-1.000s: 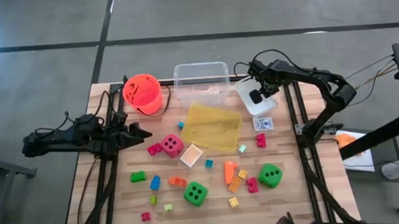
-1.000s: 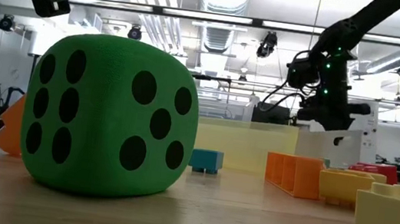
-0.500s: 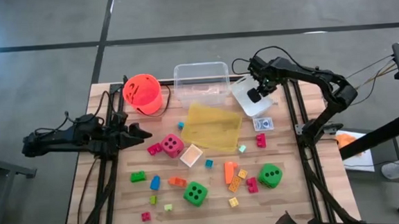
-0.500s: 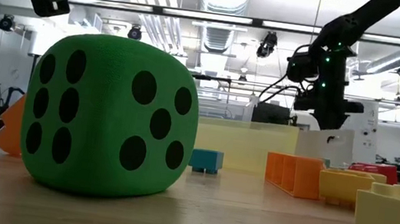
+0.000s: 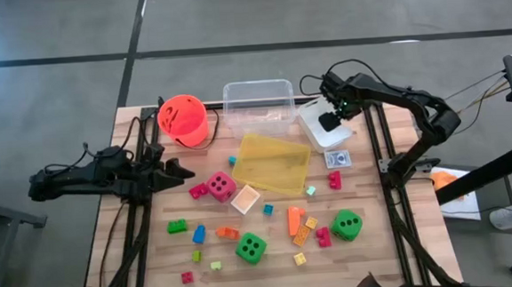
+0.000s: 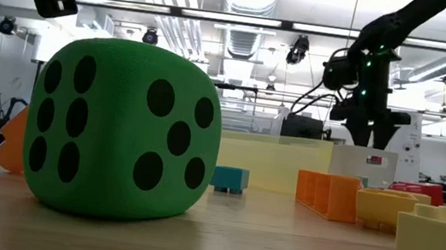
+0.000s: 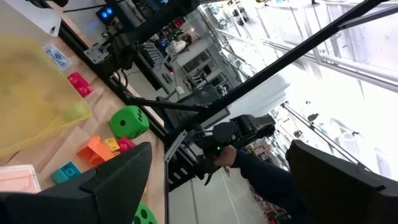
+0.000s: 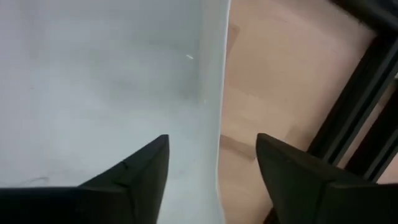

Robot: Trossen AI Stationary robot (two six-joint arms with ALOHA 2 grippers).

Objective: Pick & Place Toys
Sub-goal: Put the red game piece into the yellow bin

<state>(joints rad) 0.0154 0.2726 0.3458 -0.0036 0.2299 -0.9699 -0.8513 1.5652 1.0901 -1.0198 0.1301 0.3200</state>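
While the right gripper [image 5: 328, 121] hangs over the white tray [image 5: 325, 132], fingers spread astride its rim, the left gripper [image 5: 179, 172] waits, spread. Toys [image 5: 251, 247] look light; that green die probably squashes, so pinch opposite faces.

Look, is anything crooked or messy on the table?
The yellow tray sits askew, tilted against the table's edges. Blocks lie scattered loose, and one small red block sits alone near the front edge.

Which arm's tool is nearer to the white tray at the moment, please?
The right. Its tool hangs directly over the white tray, fingers open astride one wall. The left tool waits across the table, beside the pink die.
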